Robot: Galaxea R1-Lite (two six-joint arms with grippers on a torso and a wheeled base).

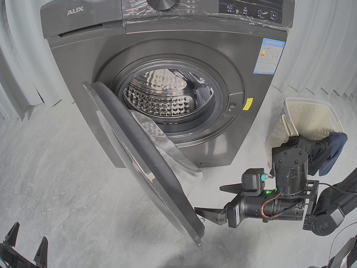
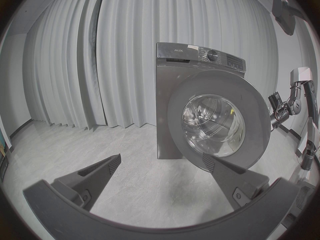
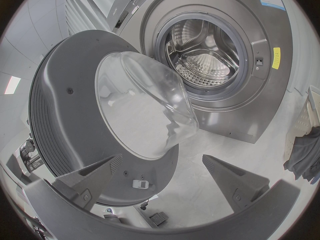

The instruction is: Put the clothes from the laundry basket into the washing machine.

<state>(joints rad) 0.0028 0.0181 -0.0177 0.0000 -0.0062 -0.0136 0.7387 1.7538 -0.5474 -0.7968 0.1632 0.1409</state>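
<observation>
On the floor right of the machine: the laundry basket (image 1: 316,116) stands pale and perforated, close to the washing machine (image 1: 238,105) at its right front corner.
Clothes: dark clothes (image 1: 319,149) and a blue piece hang over the basket's near rim, none of them in a gripper.
Drum: the drum (image 1: 163,93) is bare metal, with no fabric visible inside.
Door: the door (image 1: 122,142) stands wide open, hinged on the robot's left, its glass bowl facing the robot's right.
Right gripper: the right gripper (image 1: 215,201) points slantwise downward, well above the floor, between the door's free edge and the basket. Its fingers are spread and hold nothing. The lower fingertip is just beside the door's rim, but contact cannot be told.
Left gripper: the left gripper (image 1: 28,241) sits low at the robot's left, well apart from the machine, fingers released and empty.
Step in hand: the opening looks finished, judging from the wide door and the bare drum. The transfer of clothes has not yet begun.
Next move: the right arm would likely need to turn away from the door toward the basket. It would then come down over the draped fabric and close on a bunch of it.
Care needed: the limp cloth may drag on the basket's rim, and the carry must clear the door's jutting glass.
</observation>
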